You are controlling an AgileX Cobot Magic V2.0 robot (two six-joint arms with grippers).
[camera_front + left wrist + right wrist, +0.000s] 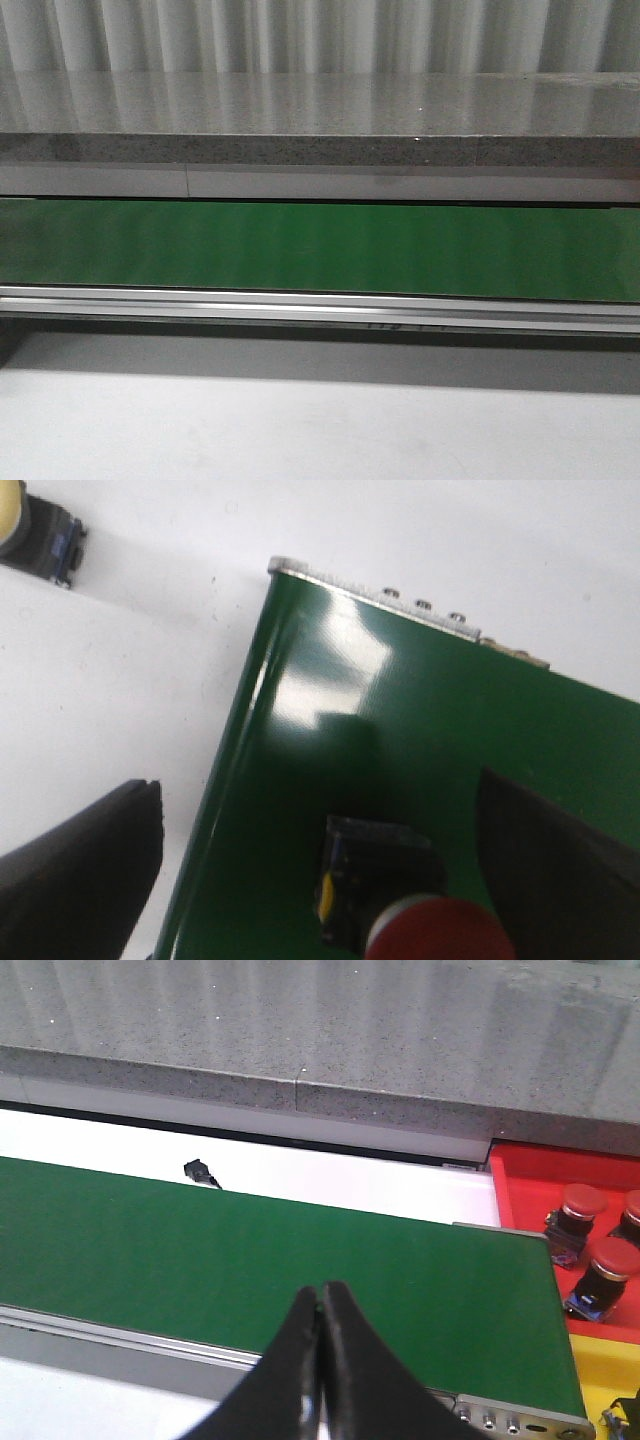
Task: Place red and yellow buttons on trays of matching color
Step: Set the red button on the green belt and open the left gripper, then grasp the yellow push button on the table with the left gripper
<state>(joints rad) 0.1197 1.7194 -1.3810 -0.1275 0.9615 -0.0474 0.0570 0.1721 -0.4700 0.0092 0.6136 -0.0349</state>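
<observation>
The left gripper (pixel 320 880) is spread wide, empty, and a red button (pixel 425 925) stands upright between its fingers on the green belt (pixel 420 720). Farther off, the right gripper (pixel 322 1345) is clenched on nothing, red tray (pixel 530 1175) beyond.

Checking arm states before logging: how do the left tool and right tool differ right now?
The left tool is open, its fingers spread wide; the right tool is shut, fingertips touching. A red button sits between the left tool's fingers on the green belt; the right tool holds nothing. Only the left hangs over the green belt.
</observation>
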